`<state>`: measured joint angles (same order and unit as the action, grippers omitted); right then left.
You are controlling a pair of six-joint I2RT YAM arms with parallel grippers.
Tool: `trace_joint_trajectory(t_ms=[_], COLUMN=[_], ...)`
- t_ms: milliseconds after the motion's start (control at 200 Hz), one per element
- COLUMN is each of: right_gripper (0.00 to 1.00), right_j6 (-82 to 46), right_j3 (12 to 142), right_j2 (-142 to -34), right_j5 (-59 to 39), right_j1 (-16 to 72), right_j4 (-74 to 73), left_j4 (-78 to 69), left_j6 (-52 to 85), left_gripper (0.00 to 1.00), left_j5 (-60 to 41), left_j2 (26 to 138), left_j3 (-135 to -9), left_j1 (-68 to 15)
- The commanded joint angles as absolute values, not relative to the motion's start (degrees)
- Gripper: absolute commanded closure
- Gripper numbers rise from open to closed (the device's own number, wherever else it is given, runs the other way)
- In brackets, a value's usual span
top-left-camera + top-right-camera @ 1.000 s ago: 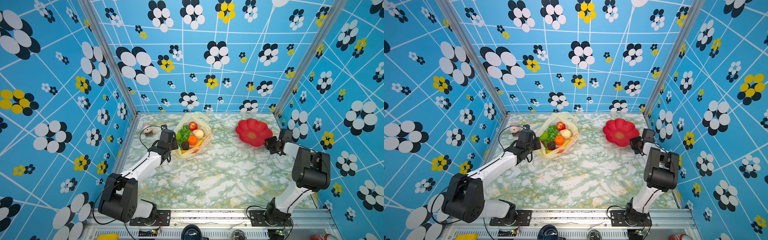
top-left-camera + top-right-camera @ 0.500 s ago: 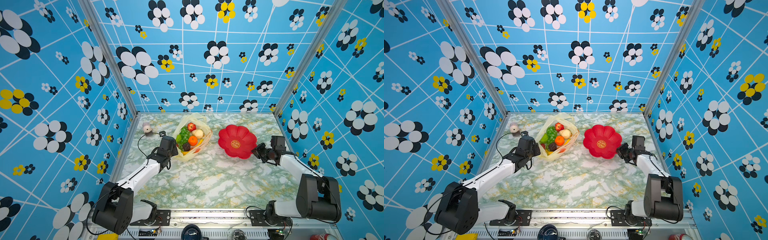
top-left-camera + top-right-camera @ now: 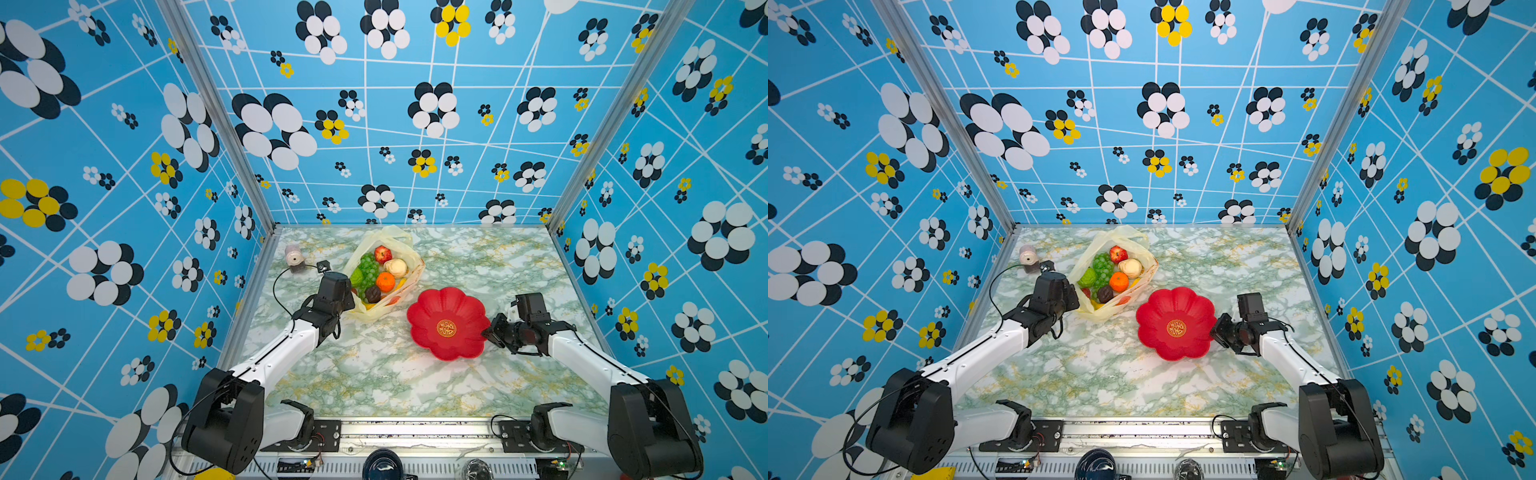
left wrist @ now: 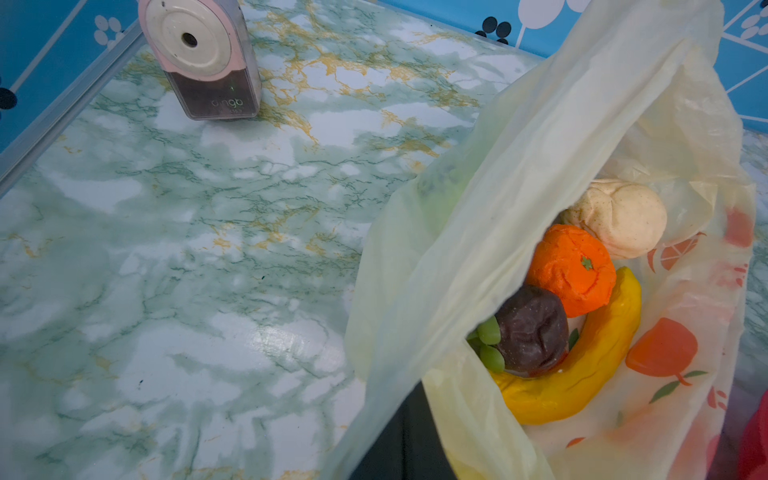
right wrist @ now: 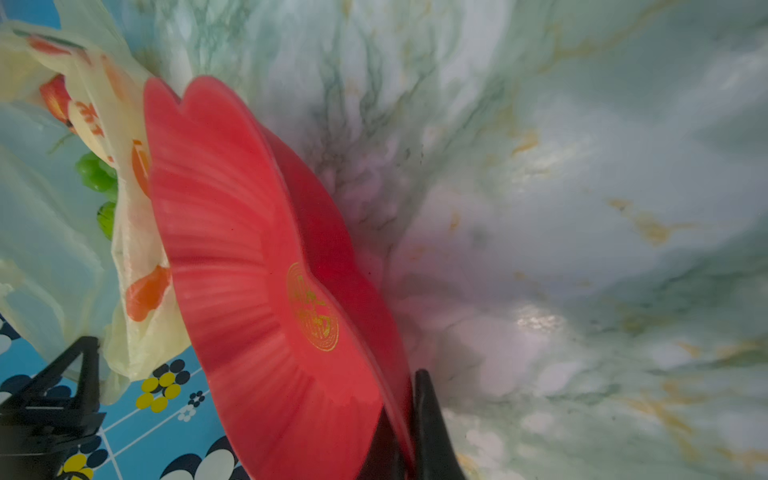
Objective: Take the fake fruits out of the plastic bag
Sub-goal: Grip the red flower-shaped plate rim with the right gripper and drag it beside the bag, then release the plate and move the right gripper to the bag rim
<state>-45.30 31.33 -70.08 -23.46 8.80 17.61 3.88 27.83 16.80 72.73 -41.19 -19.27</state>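
Note:
The pale-yellow plastic bag [image 3: 405, 249] [image 3: 1133, 241] lies open at the back left of the table. Inside it are fake fruits: green grapes [image 3: 368, 266], a red apple [image 3: 383, 253], a cream bulb [image 3: 396, 268], an orange [image 4: 573, 268], a dark brown piece [image 4: 532, 328] and a banana [image 4: 582, 374]. My left gripper [image 3: 347, 301] [image 4: 409, 436] is shut on the bag's near edge, with film draped over its fingers. My right gripper [image 3: 486, 332] [image 5: 409, 419] is shut on the rim of the red flower-shaped plate [image 3: 446, 322] [image 5: 249, 249], just right of the bag.
A pink pencil sharpener [image 3: 294, 258] [image 4: 199, 54] stands at the back left corner beside a metal frame post. Patterned blue walls close in the table on three sides. The arm bases sit along the front rail.
My right gripper has carried the red plate from the back right to the middle, close beside the bag. The left gripper has stayed shut on the bag's edge.

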Motion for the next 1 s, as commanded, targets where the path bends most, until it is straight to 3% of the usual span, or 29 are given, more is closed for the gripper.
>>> trace_joint_trajectory(t_ms=[0,355,540,705,830,995], right_gripper=[0.96,0.88,0.61,0.44,0.38,0.33], right_j6=[-44.22,-41.03,-38.8,-37.14,-36.44,-33.91], right_j3=[29.9,31.57,34.42,40.56,47.79,61.51], right_j2=[-68.21,-68.86,-66.97,-62.59,-64.97,-80.04], right_j5=[-22.03,-19.02,-15.94,-8.28,-1.33,1.24], right_j1=[11.12,13.1,13.07,14.5,18.68,24.82], right_j4=[18.09,22.12,27.52,33.81,32.57,27.91], left_j4=[3.23,2.69,2.86,2.73,2.64,2.99], left_j6=[26.79,26.29,26.24,26.17,26.12,25.96], left_gripper=[1.0,1.0,1.0,1.0,1.0,1.0], left_j5=[18.46,18.31,18.53,18.81,18.59,18.54], left_j2=[72.6,73.3,73.44,73.39,74.22,74.98], left_j3=[-40.34,-40.43,-40.47,-40.47,-40.67,-41.04], left_j1=[-19.67,-19.69,-19.72,-19.69,-19.66,-19.62])
